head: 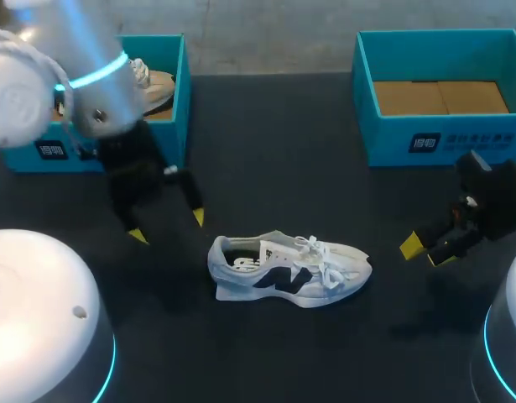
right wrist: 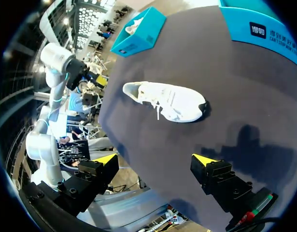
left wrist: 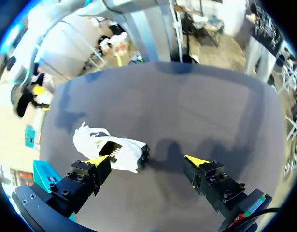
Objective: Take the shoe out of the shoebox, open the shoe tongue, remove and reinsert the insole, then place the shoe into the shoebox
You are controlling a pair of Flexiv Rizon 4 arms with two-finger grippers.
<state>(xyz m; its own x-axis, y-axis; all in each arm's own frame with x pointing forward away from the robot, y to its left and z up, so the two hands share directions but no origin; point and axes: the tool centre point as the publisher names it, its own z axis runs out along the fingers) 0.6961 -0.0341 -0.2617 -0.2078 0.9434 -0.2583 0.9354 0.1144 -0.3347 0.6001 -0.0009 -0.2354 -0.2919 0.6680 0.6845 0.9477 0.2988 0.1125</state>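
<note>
Nearest the lens sat the white base of my left arm [head: 31, 311]; beyond it the left shoebox [head: 180, 92] held a second shoe [head: 153, 84]. My left claw [head: 168, 227] hung wide open and empty just beside the heel of the white shoe [head: 289, 269], which lay on its sole on the dark surface [head: 266, 168], outside both boxes. My right claw [head: 426, 252], also spread with nothing in it, sat off the toe, near the empty right shoebox [head: 392, 138]. I judged the taking-out done; tongue, insole and the return looked left to do.
</note>
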